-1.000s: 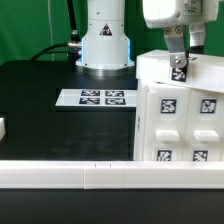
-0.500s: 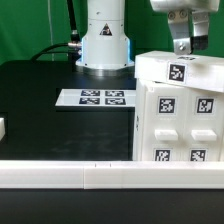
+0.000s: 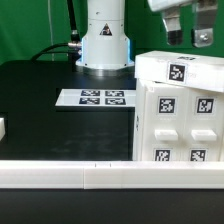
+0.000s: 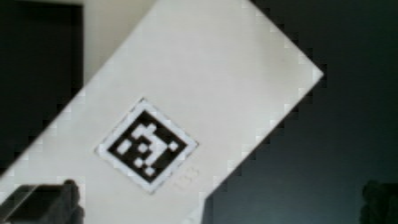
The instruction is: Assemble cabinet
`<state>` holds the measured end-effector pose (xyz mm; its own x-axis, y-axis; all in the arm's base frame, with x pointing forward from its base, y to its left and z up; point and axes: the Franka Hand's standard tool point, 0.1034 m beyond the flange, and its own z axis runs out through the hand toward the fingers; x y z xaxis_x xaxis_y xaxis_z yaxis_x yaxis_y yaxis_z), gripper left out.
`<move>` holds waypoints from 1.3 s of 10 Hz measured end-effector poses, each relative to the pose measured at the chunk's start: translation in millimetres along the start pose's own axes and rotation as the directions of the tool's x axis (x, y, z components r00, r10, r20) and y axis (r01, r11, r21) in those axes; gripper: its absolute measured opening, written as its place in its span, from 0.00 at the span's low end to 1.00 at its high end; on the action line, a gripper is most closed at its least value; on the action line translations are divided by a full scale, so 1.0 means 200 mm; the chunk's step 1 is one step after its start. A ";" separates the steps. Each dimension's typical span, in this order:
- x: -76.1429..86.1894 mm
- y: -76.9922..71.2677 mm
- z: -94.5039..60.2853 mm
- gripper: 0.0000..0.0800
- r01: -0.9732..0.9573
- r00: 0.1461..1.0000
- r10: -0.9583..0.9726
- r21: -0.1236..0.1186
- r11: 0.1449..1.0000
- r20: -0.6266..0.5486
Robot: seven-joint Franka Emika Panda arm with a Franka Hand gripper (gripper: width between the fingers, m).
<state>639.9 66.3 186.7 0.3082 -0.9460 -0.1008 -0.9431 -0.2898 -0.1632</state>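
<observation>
Hovering above the cabinet [image 3: 178, 110], the gripper [image 3: 187, 35] hangs with jaws apart, holding nothing.
The cabinet stands on the table [image 3: 50, 110] at the exterior view's right; next likely a fresh grasp or another part.

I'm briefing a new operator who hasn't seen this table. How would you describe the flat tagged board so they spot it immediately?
Start at the robot's white base at the back of the black table. Directly in front of it lies the marker board, a thin white plate. Unlike the tall cabinet on the exterior view's right, it lies flat and carries four tags in a two-by-two grid.
</observation>
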 end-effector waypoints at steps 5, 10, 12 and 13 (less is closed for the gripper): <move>0.03 -0.01 -0.01 1.00 0.573 0.819 -0.573 -0.026 0.819 -0.011; -0.08 0.02 0.04 1.00 0.936 0.348 -0.935 -0.082 0.342 0.065; -0.03 0.03 0.03 1.00 0.970 0.235 -0.969 -0.089 0.228 0.072; -0.03 0.03 0.02 1.00 0.983 0.167 -0.983 -0.088 0.160 0.079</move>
<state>633.5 70.7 181.4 0.9882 0.1380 0.0658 0.1407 -0.9893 -0.0385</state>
